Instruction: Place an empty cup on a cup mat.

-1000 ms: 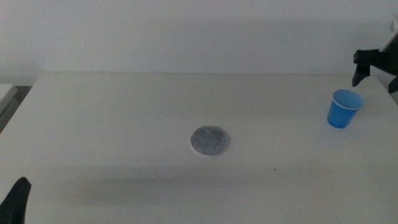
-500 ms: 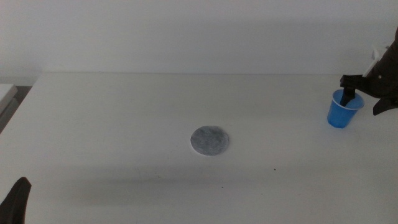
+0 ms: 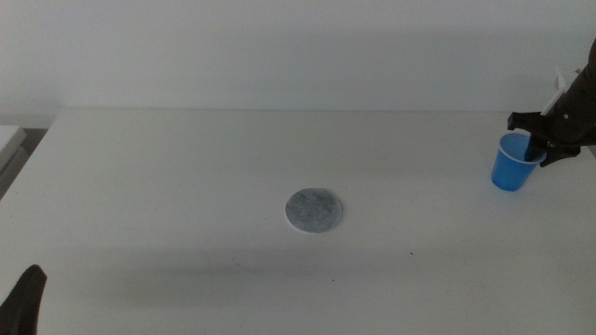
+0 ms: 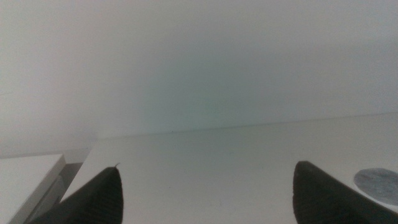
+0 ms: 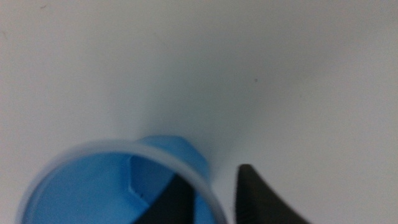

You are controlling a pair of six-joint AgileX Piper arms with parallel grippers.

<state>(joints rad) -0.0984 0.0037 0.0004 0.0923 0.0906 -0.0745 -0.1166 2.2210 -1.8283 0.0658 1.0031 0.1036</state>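
The blue cup (image 3: 510,169) stands upright and empty at the table's far right. My right gripper (image 3: 533,144) comes in from the right edge and straddles the cup's near-side wall, one jaw inside the cup and one outside, closed on it. The right wrist view shows the cup (image 5: 93,186) with its light rim running between the two jaws of the gripper (image 5: 210,174). The grey cup mat (image 3: 314,210) lies flat in the middle of the table, well to the left of the cup; its edge shows in the left wrist view (image 4: 379,180). My left gripper (image 4: 208,165) is open and empty at the bottom left corner (image 3: 28,298).
A white ledge (image 3: 9,140) sits beyond the table's left edge, also in the left wrist view (image 4: 25,180). The white table (image 3: 186,167) runs back to a plain wall. Nothing stands between the cup and the mat.
My right gripper came down from behind the cup to its rim, put one jaw inside, and its jaws narrowed onto the cup's wall. The cup, the mat and the left arm have not moved.
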